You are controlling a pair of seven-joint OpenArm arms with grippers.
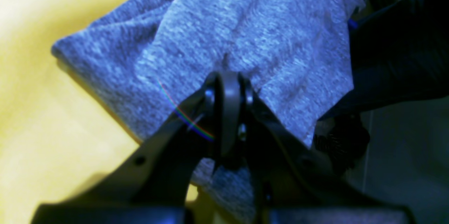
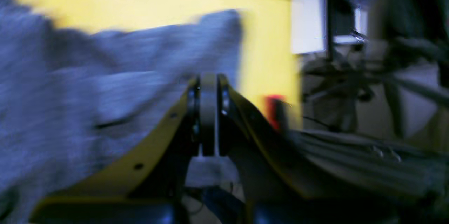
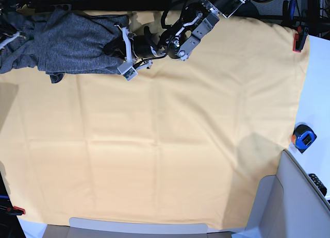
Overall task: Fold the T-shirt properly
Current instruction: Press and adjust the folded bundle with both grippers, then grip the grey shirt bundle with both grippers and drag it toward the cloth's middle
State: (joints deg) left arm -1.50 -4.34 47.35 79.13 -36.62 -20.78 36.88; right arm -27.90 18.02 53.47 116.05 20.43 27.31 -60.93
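Covering the table, the yellow-orange cloth (image 3: 170, 145) bears the T-shirt (image 3: 67, 45), pinched by the left arm's closed fingers.

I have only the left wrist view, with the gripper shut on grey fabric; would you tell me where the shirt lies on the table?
Observer: In the base view the T-shirt lies bunched in the top left corner of the yellow cloth.
Operator: Thank you. What is the right gripper doing?
Observer: The right gripper is shut, apparently empty and moving above the shirt, though its wrist view is blurred.
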